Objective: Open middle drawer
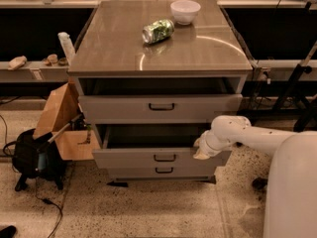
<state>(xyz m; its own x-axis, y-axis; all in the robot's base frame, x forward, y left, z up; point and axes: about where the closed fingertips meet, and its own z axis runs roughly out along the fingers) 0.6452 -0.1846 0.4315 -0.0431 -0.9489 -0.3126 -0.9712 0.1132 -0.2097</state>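
In the only camera view, a grey cabinet with a smooth, shiny top point(198, 53) is seen from the front and from above. The middle drawer point(129, 158), a wide, shallow, light-grey drawer with a flat front and a small black bar handle point(164, 157), is found between the taller grey upper drawer point(114, 107) and the narrow grey bottom drawer point(133, 172). It is already drawn out partly, and its dark inside is shown behind the front.

The white gripper point(202, 151) is placed at the right end of this drawer front, apart from the handle. Whether it is released or clenched cannot be told. The white jointed arm point(257, 139) is stretched in from the right.

Some risks are judged from here. Because the drawer is held near its corner, it may be turned sideways and jammed in its rails. If it is pulled sharply, the cabinet may be shaken, and the crushed green can point(158, 30) lying near the white bowl point(185, 11) may be rolled off the top. The contact may also be lost, since no grasp of the handle is seen.
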